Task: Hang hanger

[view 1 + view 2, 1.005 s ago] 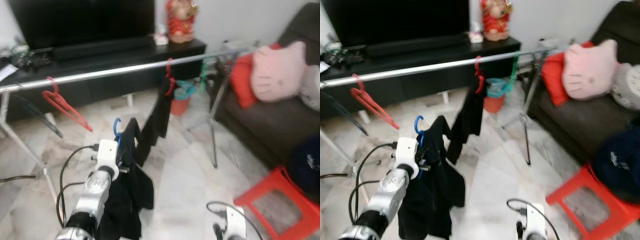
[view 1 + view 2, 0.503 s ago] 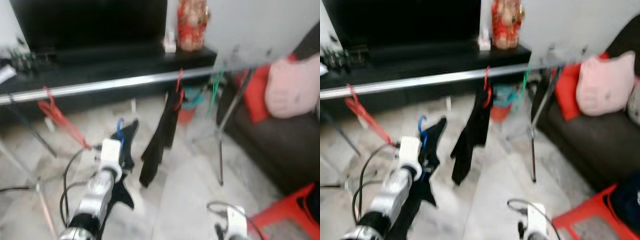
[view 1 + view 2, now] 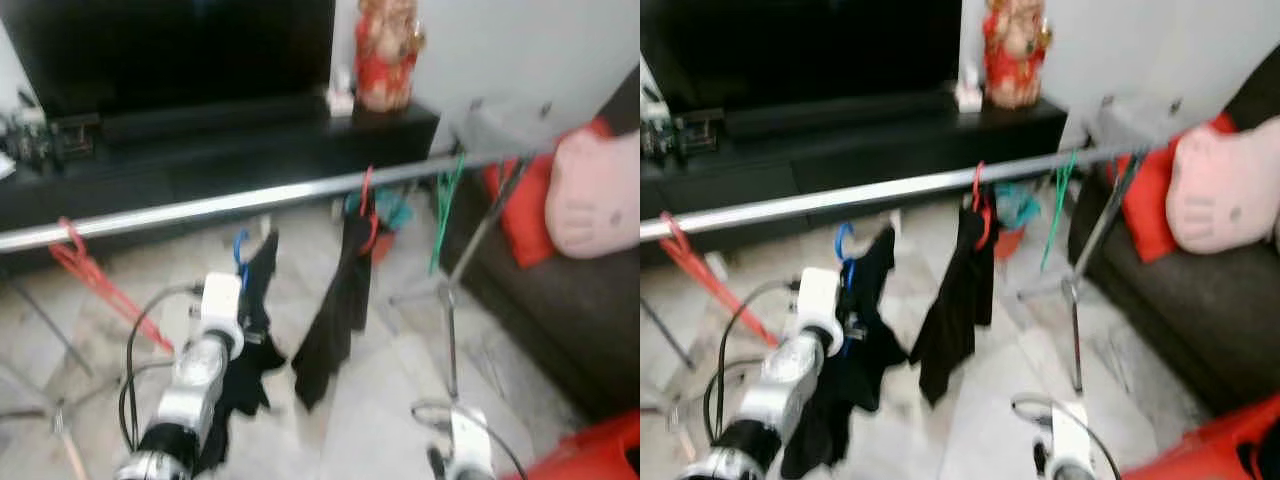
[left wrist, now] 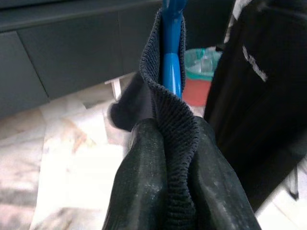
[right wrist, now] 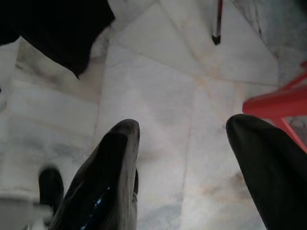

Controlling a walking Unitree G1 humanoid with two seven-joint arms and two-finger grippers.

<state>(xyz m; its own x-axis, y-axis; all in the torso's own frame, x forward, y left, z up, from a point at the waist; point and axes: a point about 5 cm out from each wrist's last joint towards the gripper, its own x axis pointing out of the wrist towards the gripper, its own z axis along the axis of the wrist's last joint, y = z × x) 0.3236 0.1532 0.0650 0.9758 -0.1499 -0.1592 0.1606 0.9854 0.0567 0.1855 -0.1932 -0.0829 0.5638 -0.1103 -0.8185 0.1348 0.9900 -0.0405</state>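
A household robot carries a blue hanger (image 3: pixel 240 252) draped in a black garment (image 3: pixel 250 350) toward a silver clothes rail (image 3: pixel 230 203) in a living room. Nearest the camera, at about five o'clock, the right gripper (image 5: pixel 184 158) hangs idle over the marble floor (image 5: pixel 158 86), its two fingers spread and holding nothing. At seven o'clock the left gripper (image 4: pixel 168 158) is clamped on the knitted collar and the hanger's neck, the blue hook rising just below the rail and not yet over it. Done well, the step likely calls for lifting the hook clear above the bar, moving it forward into the open stretch between the hangers already there, then lowering until the bar bears the weight before the fingers let go; the swinging cloth should be kept off its neighbour. Farther off, the rail seems to hold three hangers, though blur makes the count unsure: one red hanger (image 3: pixel 95 280) at nine o'clock, one red hanger with dark clothing (image 3: pixel 345 300) at twelve, one green hanger (image 3: pixel 445 215) at two. Beyond stand one black TV cabinet (image 3: pixel 200 150), one red figurine (image 3: pixel 385 55) and, at three o'clock, one pink cushion (image 3: pixel 595 195).
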